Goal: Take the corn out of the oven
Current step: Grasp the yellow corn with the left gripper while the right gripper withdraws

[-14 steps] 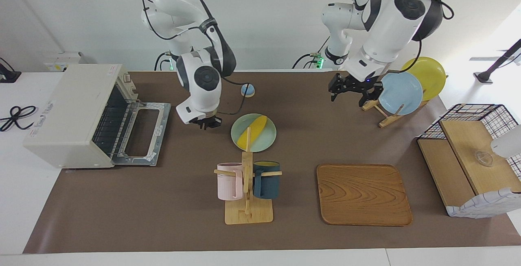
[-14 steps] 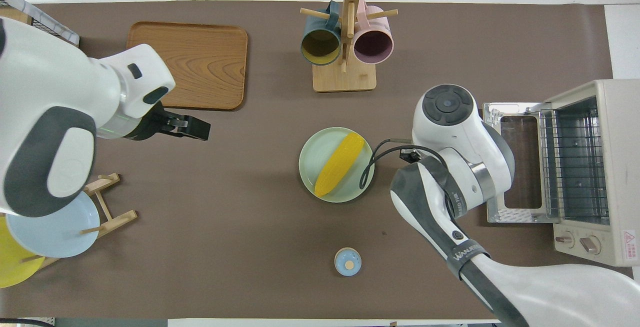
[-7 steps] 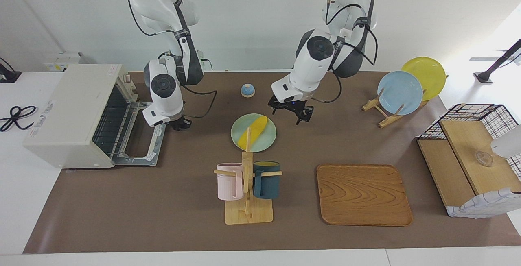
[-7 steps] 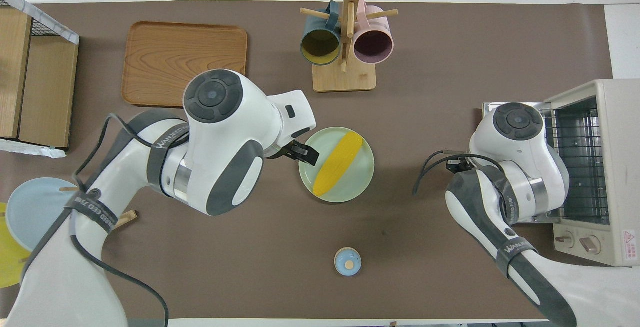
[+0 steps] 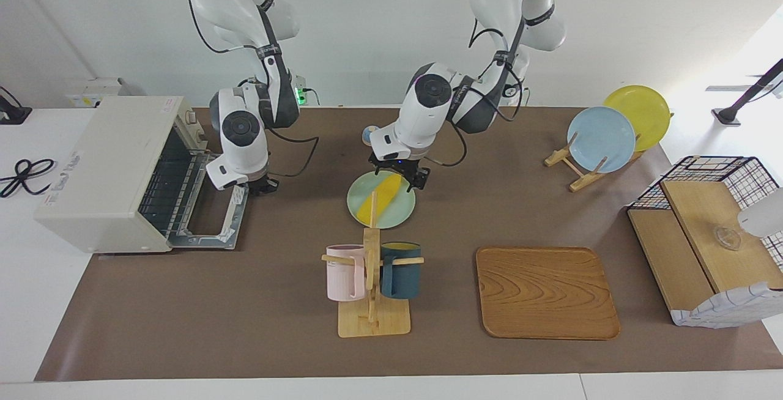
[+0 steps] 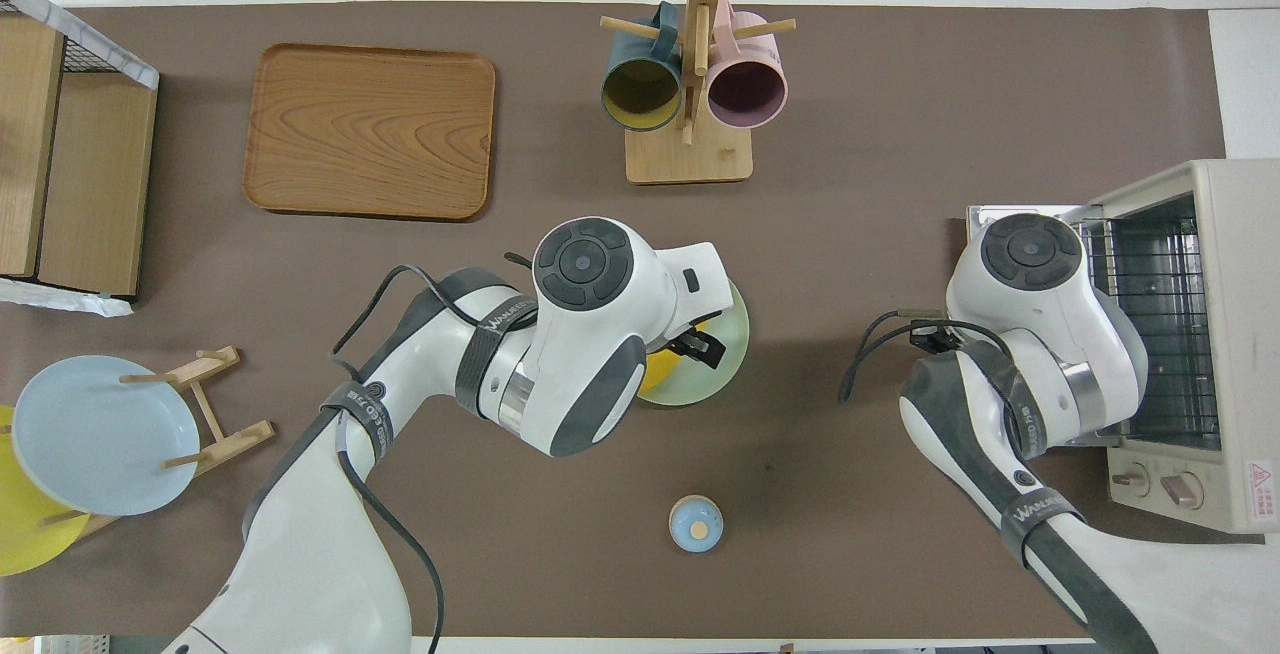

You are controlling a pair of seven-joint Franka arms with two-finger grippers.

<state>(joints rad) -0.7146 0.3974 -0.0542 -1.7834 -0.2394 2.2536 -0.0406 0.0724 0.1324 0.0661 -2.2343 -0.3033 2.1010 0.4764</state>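
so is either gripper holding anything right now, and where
Nothing is held. The left gripper hangs open over the corn on the green plate, without gripping it. The right gripper is slightly open and empty beside the oven door.

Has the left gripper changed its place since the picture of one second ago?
Yes. The left gripper was beside the plate rack; it has crossed toward the right arm's end and now hangs over the corn on the green plate.
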